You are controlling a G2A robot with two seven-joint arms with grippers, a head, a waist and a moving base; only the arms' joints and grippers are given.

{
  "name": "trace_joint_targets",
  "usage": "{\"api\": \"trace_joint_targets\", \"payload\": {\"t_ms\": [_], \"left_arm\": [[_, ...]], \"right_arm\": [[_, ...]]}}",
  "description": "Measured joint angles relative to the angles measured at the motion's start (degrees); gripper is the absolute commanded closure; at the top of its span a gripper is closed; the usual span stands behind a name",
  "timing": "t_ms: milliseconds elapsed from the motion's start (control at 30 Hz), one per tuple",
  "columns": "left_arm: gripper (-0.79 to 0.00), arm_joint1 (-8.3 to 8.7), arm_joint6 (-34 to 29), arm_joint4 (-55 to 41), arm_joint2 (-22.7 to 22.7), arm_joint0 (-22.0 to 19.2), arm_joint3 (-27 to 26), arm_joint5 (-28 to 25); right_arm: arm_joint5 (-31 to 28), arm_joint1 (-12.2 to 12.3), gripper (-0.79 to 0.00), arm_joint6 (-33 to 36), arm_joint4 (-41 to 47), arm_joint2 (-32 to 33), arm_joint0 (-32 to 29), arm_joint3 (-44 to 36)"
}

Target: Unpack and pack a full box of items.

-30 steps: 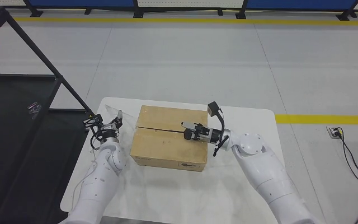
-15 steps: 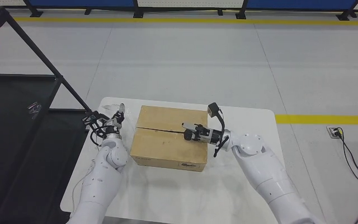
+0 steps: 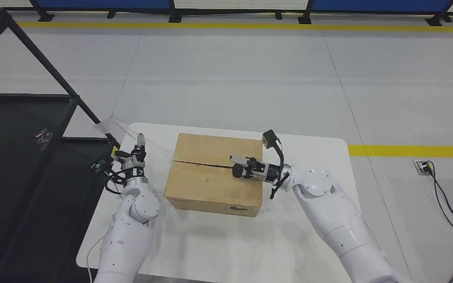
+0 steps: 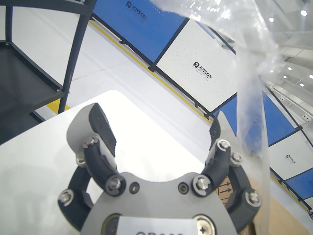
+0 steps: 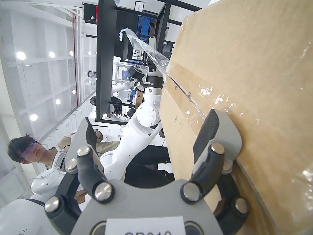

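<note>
Pale grey floor with a yellow line (image 3: pixel 212 25) lies beyond the white, round-cornered worktop (image 3: pixel 311 233), and a black metal rack (image 3: pixel 42 141) stands off its left edge. I see the cardboard box (image 3: pixel 212 177) in the middle of the worktop, nearer the far edge: brown, matt and rectangular. Its two top flaps are shut and meet in a straight seam running left to right. Glossy clear film shines on the cardboard along that seam. From the seam's left end a crinkled, see-through tape strip (image 5: pixel 146 50) rises clear of the box towards the far left corner of the worktop. My left gripper (image 4: pixel 156 116) sits over that corner, just beside the box's left end. Its ribbed black fingers are spread wide with nothing between them, and the strip runs past the outer side of one finger; I cannot tell whether it sticks there. My right gripper (image 5: pixel 150 118) is over the box top near the seam's right part, fingers apart, one ribbed pad lying against the cardboard.
</note>
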Motion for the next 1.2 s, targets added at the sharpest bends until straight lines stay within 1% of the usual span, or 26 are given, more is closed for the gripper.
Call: {"api": "trace_joint_targets", "payload": {"t_ms": [200, 433, 600, 667, 833, 1033, 1133, 1200], "left_arm": [[-0.785, -0.04, -1.1, 0.4, 0.1, 0.8, 1.2, 0.8], [-0.785, -0.14, -4.1, -3.9, -1.3, 1.0, 1.8, 0.1], [-0.785, -0.08, -5.7, -3.4, -1.5, 1.3, 2.5, 4.0], [-0.785, -0.02, -5.6, -3.3, -1.8, 1.9, 2.8, 4.5], [-0.785, 0.48, -4.5, -4.9, -4.3, 4.3, 2.5, 5.2], [-0.785, 0.90, -4.0, -6.3, -6.7, 5.5, 2.2, 7.7], [-0.785, 0.87, -3.7, -7.9, -7.3, 6.6, 0.3, 6.2], [-0.785, 1.05, -4.3, -7.0, -7.0, 8.7, -2.4, 3.1]], "right_arm": [[0.1, -0.1, -0.785, -0.3, -0.1, -0.4, 0.0, -0.2], [0.1, 0.0, -0.785, -0.4, -0.3, -0.3, -0.2, -0.4], [0.2, 0.0, -0.785, -0.4, -0.4, -0.3, -0.4, -0.7], [0.1, 0.1, -0.785, -0.5, -0.4, -0.3, -0.6, -0.8], [-0.2, 0.3, -0.785, -0.4, -0.2, 0.1, -1.0, -0.8], [-0.1, 0.2, -0.785, 0.1, 0.1, -0.1, -0.5, -0.6], [0.1, 0.0, -0.785, 0.3, 0.1, -0.5, 0.0, -0.3], [0.1, -0.1, -0.785, 0.4, 0.2, -0.8, 0.3, 0.0]]}}
